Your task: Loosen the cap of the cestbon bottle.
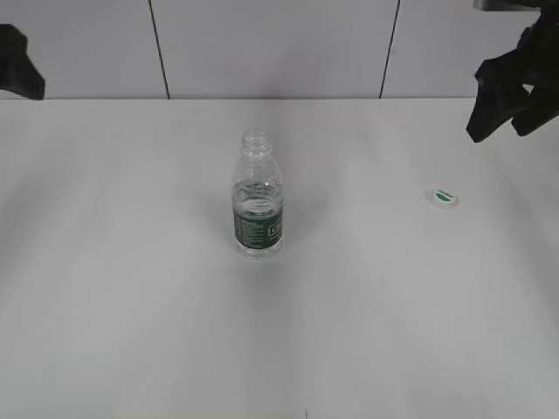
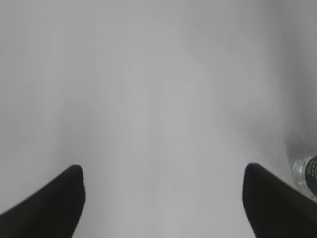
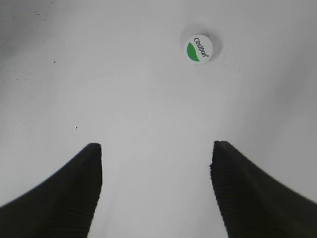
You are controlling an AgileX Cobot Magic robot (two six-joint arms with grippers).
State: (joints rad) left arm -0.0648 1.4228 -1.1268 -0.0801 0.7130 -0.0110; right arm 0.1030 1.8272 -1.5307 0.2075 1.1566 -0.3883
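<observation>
We see a small clear bottle (image 1: 258, 196) with a dark green label standing upright near the middle of a plain white worktop (image 1: 131, 305). Its neck is bare: the cap (image 1: 443, 198) is already off, lying flat on the worktop well to the right, green patch facing up.

Both of our hands are raised and pulled back to the far corners. The left hand (image 2: 163, 198) has its fingers spread wide with nothing between them; only an edge of the bottle shows at its right. The right hand (image 3: 156, 186) is likewise spread and empty, hovering over bare worktop with the cap (image 3: 198, 48) beyond its fingertips.

We judge the loosening done. The main risk now: an arm sweeping across could tip the light, uncapped bottle, or flick the loose cap off the worktop.
</observation>
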